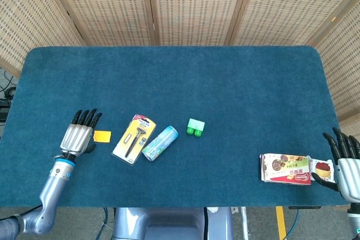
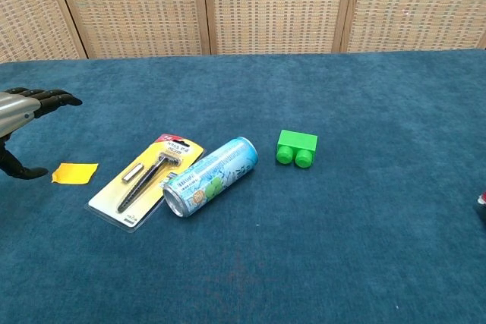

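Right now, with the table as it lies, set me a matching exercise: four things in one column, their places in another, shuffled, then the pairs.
Things:
1. yellow card
2. green block
3. snack packet
4. drink can

Places:
A. lying on its side beside the packaged razor
B. next to the left hand
C. by the table's near edge, beside the right hand
D. alone near the table's middle

Pairs: 1-B, 2-D, 3-C, 4-A
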Available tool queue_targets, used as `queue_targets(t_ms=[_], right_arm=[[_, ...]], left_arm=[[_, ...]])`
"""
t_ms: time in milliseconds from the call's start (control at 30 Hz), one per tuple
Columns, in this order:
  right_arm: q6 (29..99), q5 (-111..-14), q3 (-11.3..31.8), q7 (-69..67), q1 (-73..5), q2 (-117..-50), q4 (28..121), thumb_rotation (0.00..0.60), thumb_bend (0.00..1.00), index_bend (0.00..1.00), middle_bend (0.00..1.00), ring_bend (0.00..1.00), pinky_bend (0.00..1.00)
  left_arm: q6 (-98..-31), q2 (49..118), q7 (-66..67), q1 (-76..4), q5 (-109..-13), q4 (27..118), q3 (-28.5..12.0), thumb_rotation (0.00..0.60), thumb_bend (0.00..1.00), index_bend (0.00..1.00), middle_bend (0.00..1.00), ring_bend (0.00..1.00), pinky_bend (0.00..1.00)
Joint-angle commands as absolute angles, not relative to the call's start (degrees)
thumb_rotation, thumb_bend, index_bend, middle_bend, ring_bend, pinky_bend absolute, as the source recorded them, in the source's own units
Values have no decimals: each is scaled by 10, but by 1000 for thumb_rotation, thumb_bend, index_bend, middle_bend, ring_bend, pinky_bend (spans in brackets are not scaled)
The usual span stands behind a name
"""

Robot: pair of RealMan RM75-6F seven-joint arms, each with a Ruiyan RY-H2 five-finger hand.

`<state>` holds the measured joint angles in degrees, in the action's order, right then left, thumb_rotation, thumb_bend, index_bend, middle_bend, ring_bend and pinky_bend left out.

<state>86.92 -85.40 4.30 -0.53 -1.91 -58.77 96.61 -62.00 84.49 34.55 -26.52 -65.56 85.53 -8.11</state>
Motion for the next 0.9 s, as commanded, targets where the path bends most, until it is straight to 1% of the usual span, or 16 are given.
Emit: queue_targets(t_ms=[33, 567, 900], right_arm=[[869, -853, 43, -9, -19, -587, 965, 600, 156, 93, 0, 0, 0], [868, -854, 44, -16, -20, -587, 964, 600, 156, 93, 0, 0, 0], [867, -853, 44, -15, -21, -588, 964, 600, 156, 93, 0, 0, 0]], left_arm=[[-620, 853, 353, -272, -647, 847, -80, 600, 245, 0, 0, 0, 0], [-620, 852, 369, -282, -622, 814, -66, 600, 246, 0, 0, 0, 0], [-602, 884, 360, -293, -607, 766, -62, 600, 251, 0, 0, 0, 0]])
